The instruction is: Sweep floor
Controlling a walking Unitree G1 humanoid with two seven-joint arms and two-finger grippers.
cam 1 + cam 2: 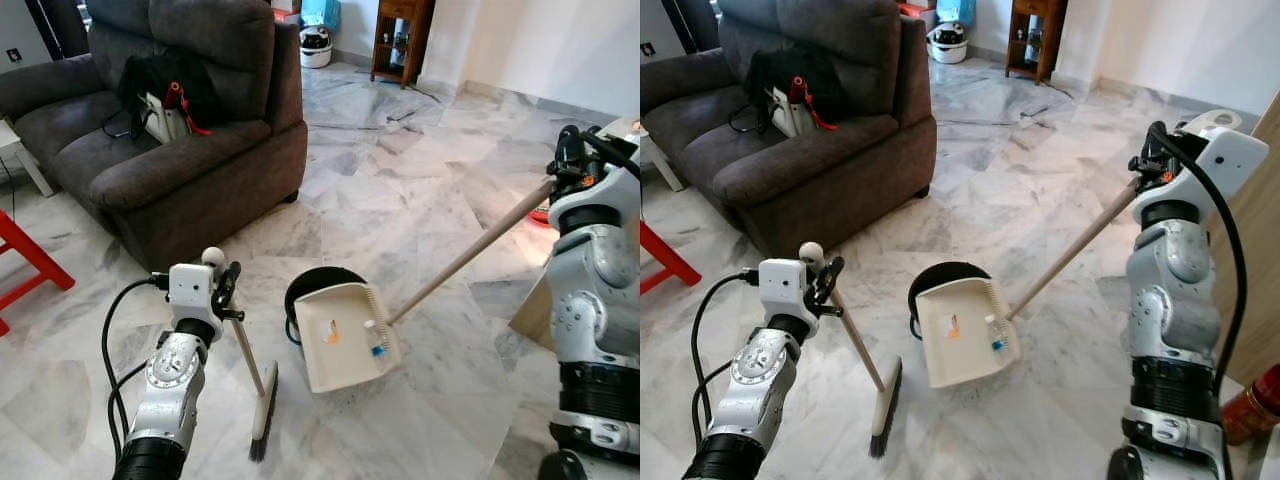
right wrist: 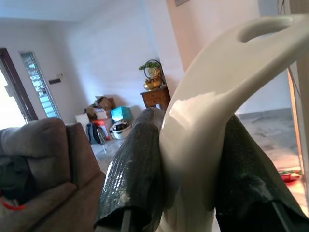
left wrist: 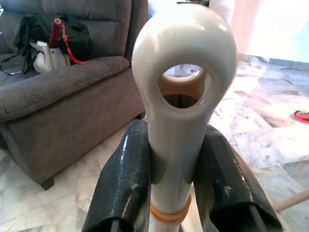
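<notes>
Broom (image 1: pixel 256 392): 1, left end effector (image 1: pixel 226 290) clamps | dustpan (image 1: pixel 345 340): 1, right end effector (image 1: pixel 1148 165) clamps

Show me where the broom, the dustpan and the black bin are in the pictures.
broom (image 1: pixel 263 412), left eye view, on the brush head resting on the floor.
dustpan (image 1: pixel 340 345), left eye view, on the bare cream tray surface.
black bin (image 1: pixel 312 281), left eye view, on its dark rim behind the dustpan.

The right tool (image 2: pixel 190 193) clamps the dustpan handle (image 2: pixel 217 92) (cream, looped end) near a grey sofa (image 2: pixel 43 159).
</notes>
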